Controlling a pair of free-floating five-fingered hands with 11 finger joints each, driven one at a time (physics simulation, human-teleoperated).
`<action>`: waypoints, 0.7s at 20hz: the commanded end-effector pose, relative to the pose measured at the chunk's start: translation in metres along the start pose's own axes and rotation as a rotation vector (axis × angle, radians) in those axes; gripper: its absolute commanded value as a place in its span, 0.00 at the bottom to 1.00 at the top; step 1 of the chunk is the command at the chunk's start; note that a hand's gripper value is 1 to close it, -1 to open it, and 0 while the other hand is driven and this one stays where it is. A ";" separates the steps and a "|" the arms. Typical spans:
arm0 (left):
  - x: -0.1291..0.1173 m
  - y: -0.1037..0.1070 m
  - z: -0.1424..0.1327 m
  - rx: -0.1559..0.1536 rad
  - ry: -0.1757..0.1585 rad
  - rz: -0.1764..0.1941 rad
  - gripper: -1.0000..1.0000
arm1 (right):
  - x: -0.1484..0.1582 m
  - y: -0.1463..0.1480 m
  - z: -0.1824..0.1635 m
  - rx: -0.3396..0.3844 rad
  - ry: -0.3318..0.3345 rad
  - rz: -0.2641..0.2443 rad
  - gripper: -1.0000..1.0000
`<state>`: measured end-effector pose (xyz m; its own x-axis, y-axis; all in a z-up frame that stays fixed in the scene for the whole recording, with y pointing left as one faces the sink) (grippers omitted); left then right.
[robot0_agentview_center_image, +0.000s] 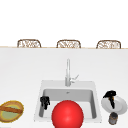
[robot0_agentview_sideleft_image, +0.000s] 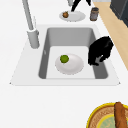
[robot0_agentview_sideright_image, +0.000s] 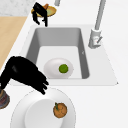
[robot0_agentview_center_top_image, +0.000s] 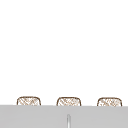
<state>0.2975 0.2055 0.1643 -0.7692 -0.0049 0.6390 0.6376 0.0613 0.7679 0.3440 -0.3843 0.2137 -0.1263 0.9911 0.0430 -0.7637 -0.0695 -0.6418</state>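
Observation:
My left hand (robot0_agentview_center_image: 45, 101) hangs over the left part of the sink (robot0_agentview_center_image: 41, 86), fingers relaxed and pointing down, holding nothing. In the left side view my left hand (robot0_agentview_sideleft_image: 100, 51) is by the basin's front wall, beside a white plate (robot0_agentview_sideleft_image: 72, 67) that carries a green lime (robot0_agentview_sideleft_image: 64, 59). My right hand (robot0_agentview_center_image: 110, 96) hovers over a white plate (robot0_agentview_center_image: 121, 106) on the counter to the right. In the right side view my right hand (robot0_agentview_sideright_image: 25, 73) points its straight fingers at that plate's rim (robot0_agentview_sideright_image: 17, 112), apart from a small orange-brown fruit (robot0_agentview_sideright_image: 60, 110) on it.
A tall faucet (robot0_agentview_center_image: 68, 72) stands behind the basin. A dark jar (robot0_agentview_center_image: 113, 118) sits in front of the right plate. A yellow-rimmed plate (robot0_agentview_center_image: 17, 105) with a brown loaf lies on the left counter. A big red ball (robot0_agentview_center_image: 67, 115) covers the sink's front. Chair backs (robot0_agentview_center_image: 28, 43) line the far edge.

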 end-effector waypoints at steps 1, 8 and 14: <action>0.000 0.000 0.000 0.000 0.000 0.000 0.50 | 0.015 -0.003 -0.011 -0.027 0.060 -0.025 0.00; 0.000 0.000 0.000 0.000 0.000 0.000 0.50 | 0.054 -0.016 -0.017 -0.117 0.079 0.013 0.00; 0.000 0.000 0.000 0.000 0.000 0.000 0.50 | 0.081 -0.037 -0.023 -0.214 0.062 0.025 0.00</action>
<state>0.2975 0.2055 0.1643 -0.7692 -0.0049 0.6390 0.6376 0.0613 0.7679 0.3668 -0.3145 0.2183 -0.1074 0.9939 -0.0235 -0.6732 -0.0901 -0.7339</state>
